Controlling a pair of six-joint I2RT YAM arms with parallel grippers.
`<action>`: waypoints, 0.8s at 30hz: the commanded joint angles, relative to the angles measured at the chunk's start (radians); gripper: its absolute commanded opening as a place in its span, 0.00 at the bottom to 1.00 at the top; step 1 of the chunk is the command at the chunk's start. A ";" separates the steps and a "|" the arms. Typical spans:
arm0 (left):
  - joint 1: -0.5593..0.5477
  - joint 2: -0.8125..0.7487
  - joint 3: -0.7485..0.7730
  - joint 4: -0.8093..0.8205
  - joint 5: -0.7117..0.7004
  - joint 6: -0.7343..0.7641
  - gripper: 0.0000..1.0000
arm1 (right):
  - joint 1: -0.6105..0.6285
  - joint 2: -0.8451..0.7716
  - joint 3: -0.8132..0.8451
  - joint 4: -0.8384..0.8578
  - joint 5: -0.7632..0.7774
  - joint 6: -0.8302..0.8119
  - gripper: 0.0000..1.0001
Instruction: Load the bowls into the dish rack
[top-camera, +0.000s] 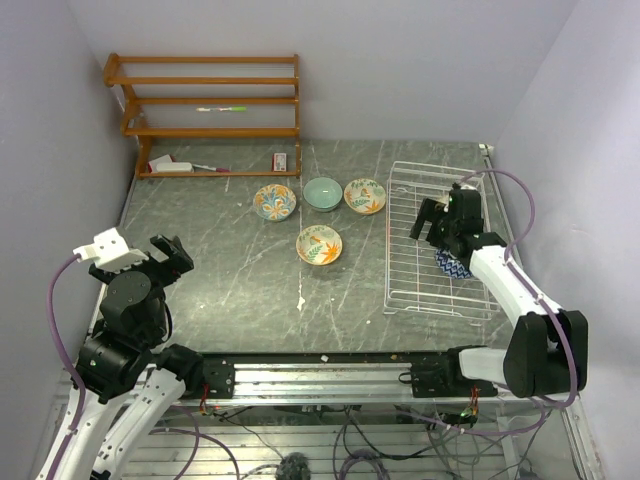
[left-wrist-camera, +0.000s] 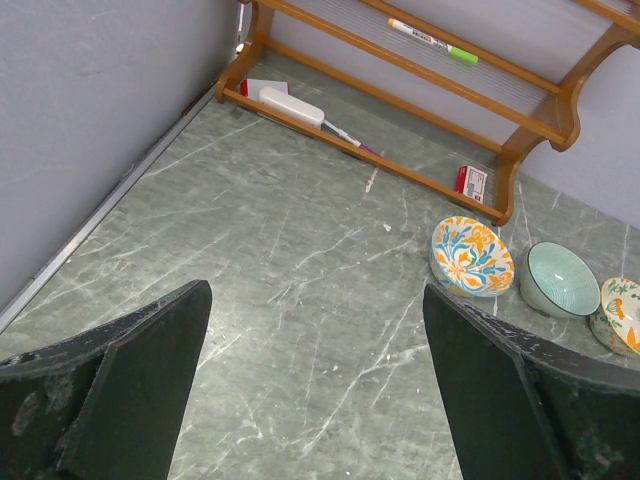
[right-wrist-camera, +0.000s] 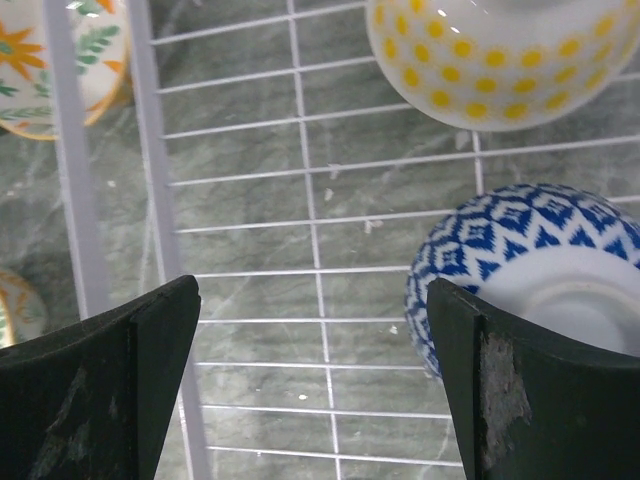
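Four bowls stand on the table left of the white wire dish rack (top-camera: 391, 250): a painted one (top-camera: 274, 202), a pale teal one (top-camera: 323, 193), another painted one (top-camera: 365, 196), and a third (top-camera: 319, 245) nearer me. My right gripper (top-camera: 428, 222) hovers open over the rack (right-wrist-camera: 70, 200), nothing between its fingers (right-wrist-camera: 315, 350). Inside the rack lie a blue-diamond bowl (right-wrist-camera: 520, 260), bottom up, and a yellow-dotted one (right-wrist-camera: 500, 60). My left gripper (top-camera: 175, 255) hangs open and empty over the table's left side (left-wrist-camera: 315, 370); its view shows the painted bowl (left-wrist-camera: 472, 256) and the teal bowl (left-wrist-camera: 558, 279).
A wooden shelf unit (top-camera: 205, 110) stands at the back left with a marker (left-wrist-camera: 432, 40) and small items on its boards. Walls close off the left, back and right. A metal rail (top-camera: 320, 375) runs along the near edge.
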 joint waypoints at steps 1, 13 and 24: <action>0.007 -0.007 0.000 0.020 -0.007 -0.004 0.98 | -0.005 -0.033 -0.045 0.028 0.118 0.002 0.96; 0.007 -0.012 -0.002 0.022 -0.004 -0.003 0.98 | -0.014 -0.124 -0.073 -0.134 0.208 0.068 0.96; 0.007 -0.014 -0.001 0.026 -0.001 -0.002 0.98 | -0.012 -0.176 0.005 -0.134 0.132 0.017 0.96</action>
